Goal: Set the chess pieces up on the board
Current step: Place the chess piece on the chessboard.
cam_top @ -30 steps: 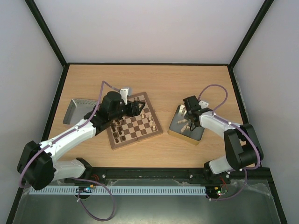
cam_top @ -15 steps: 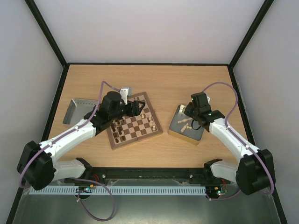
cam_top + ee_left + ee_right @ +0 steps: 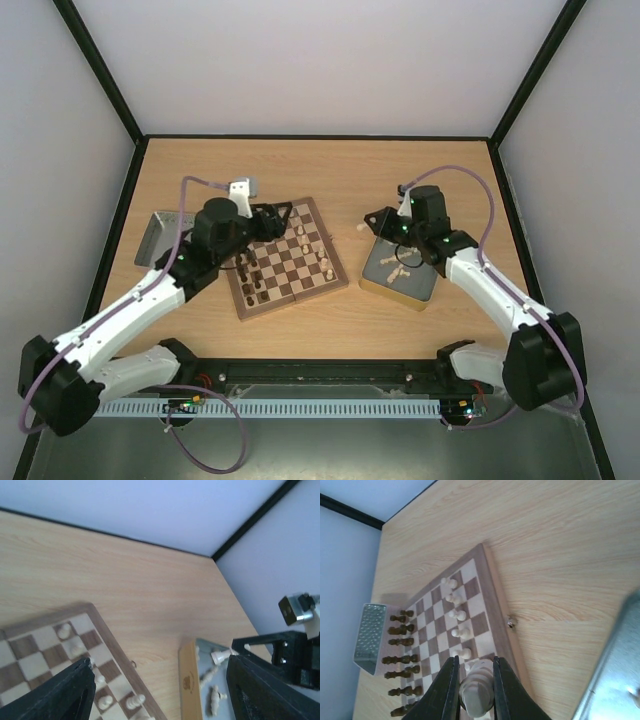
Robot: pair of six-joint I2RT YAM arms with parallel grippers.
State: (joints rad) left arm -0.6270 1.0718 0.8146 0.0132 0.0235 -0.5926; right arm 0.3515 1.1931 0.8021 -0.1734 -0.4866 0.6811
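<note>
The board [image 3: 292,299] lies left of centre, with dark chess pieces [image 3: 250,281] along its left side and cream pieces [image 3: 323,266] on its right side. My left gripper [image 3: 276,214] hangs open above the board's far edge, holding nothing; in the left wrist view its fingers [image 3: 65,690] frame the board's corner [image 3: 107,641]. My right gripper [image 3: 366,225] hovers between board and tin, shut on a cream piece [image 3: 476,692] that pokes out leftward [image 3: 357,228]. The right wrist view looks down on cream pawns [image 3: 457,615] and dark men [image 3: 400,642].
A shiny tin [image 3: 402,283] with several loose cream pieces [image 3: 215,700] sits right of the board. Another metal tin [image 3: 158,238] stands at the left, next to the board. Black frame rails and grey walls bound the table.
My right gripper has lifted from the tin and swung left toward the board with a cream piece in it. The left arm has drawn back and leftward from the board.
</note>
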